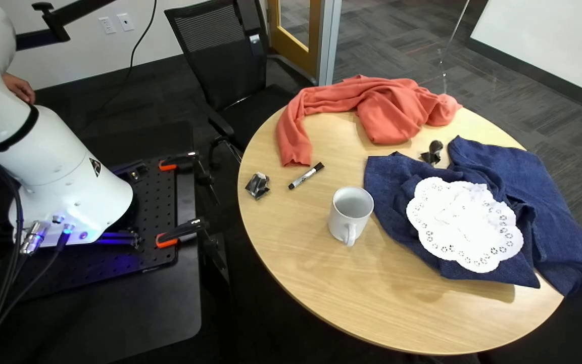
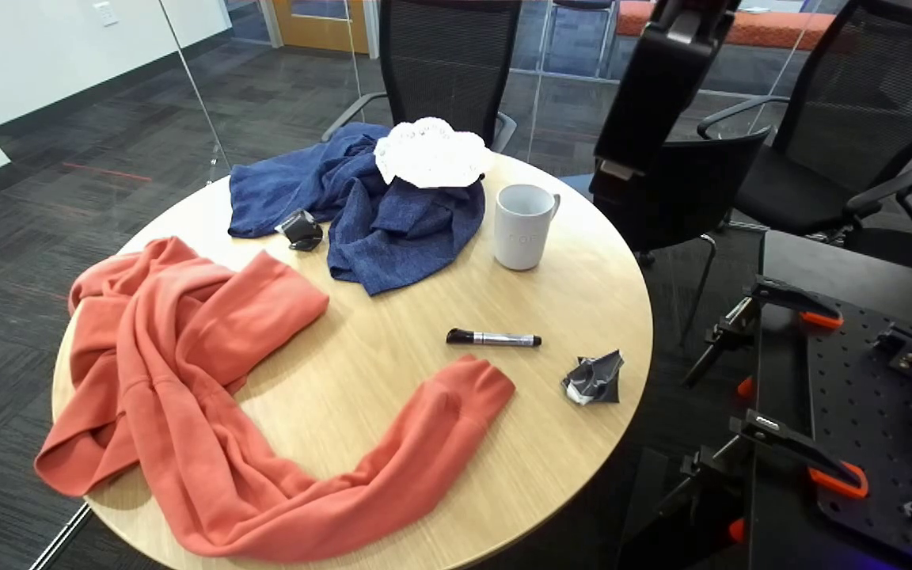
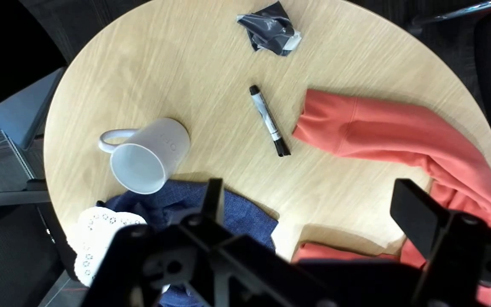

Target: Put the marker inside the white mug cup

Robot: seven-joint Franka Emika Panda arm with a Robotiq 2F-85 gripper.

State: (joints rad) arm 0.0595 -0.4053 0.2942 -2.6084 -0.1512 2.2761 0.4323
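Black-capped marker (image 3: 267,119) well below tool (image 3: 312,202)

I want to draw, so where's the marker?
In the wrist view, the marker lies on the table near the picture's centre, with the mug to its left and the red sleeve close on its right.

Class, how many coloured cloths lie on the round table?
2: the orange cloth, with one end near the marker, and the blue cloth beside the white mug, partly under the white doily. More could hide beneath them.
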